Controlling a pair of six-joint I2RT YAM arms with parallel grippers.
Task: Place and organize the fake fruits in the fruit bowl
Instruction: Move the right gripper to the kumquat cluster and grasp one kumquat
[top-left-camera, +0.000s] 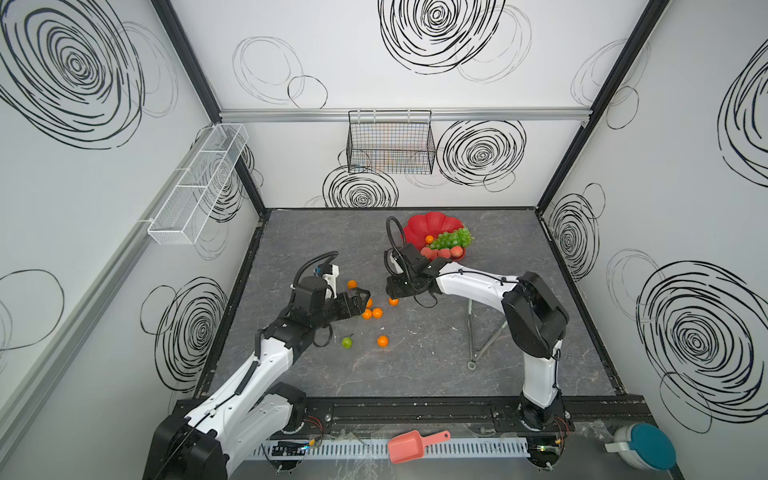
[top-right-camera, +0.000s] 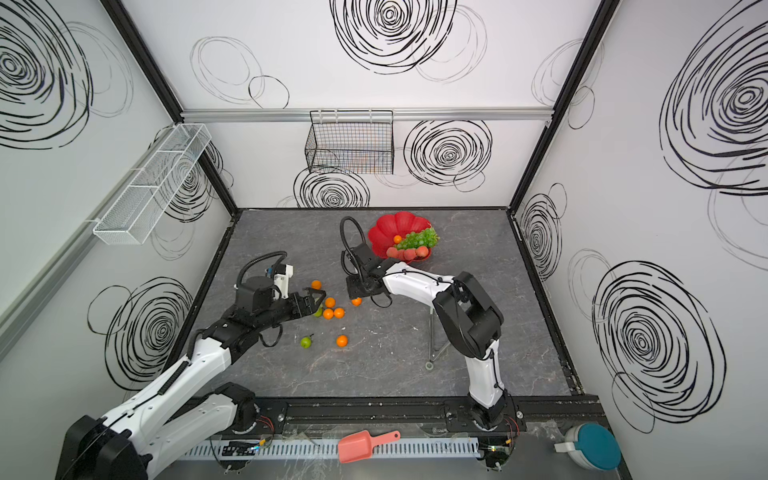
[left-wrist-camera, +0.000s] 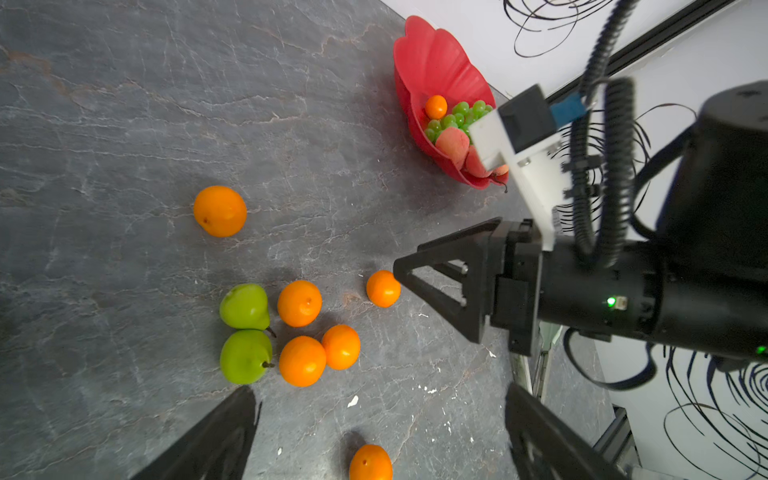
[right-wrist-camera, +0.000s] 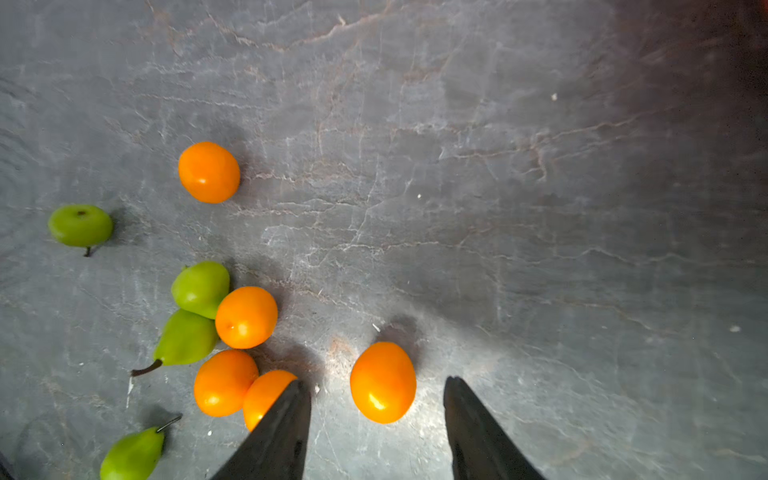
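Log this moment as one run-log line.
right hand: open, flanking loose orange | left hand: open, empty | fruit bowl: grapes, peaches, one orange inside

2 white-and-black arms, ribbed black cables

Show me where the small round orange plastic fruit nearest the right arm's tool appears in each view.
Both top views: small round orange plastic fruit, mid-table, rightmost loose orange.
Right wrist: fruit between the right tool's open fingers.
Left wrist: fruit at that tool's tip.
Shared landmark: two touching oranges nearby.
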